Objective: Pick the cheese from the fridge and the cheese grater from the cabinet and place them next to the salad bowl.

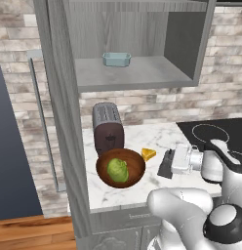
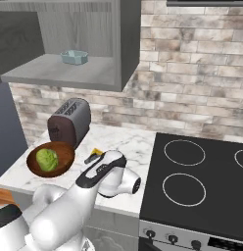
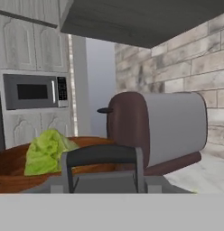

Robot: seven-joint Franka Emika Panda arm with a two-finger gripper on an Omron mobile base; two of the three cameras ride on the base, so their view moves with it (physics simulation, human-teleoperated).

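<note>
My gripper [image 1: 168, 164] is shut on the cheese grater [image 1: 166, 165], a dark grey box held low over the marble counter just right of the salad bowl [image 1: 138, 165]. In the hand view the cheese grater's handle [image 3: 102, 155] stands right in front, with the salad bowl [image 3: 10, 169] and its green leaves behind it. The cheese [image 1: 148, 154], a small yellow wedge, lies on the counter between bowl and grater. From the right base view the cheese [image 2: 96, 152] peeks out beside the cheese grater [image 2: 89, 159], with the salad bowl [image 2: 64, 149] to the left. The cabinet [image 1: 137, 75] hangs open above. The fridge [image 1: 8, 161] is at far left.
A toaster [image 1: 107, 128] stands right behind the bowl against the brick wall. A light blue dish [image 1: 116, 59] sits on the cabinet shelf. The cabinet door [image 1: 64, 127] juts out at the left. A black stove top [image 2: 202, 181] lies to the right.
</note>
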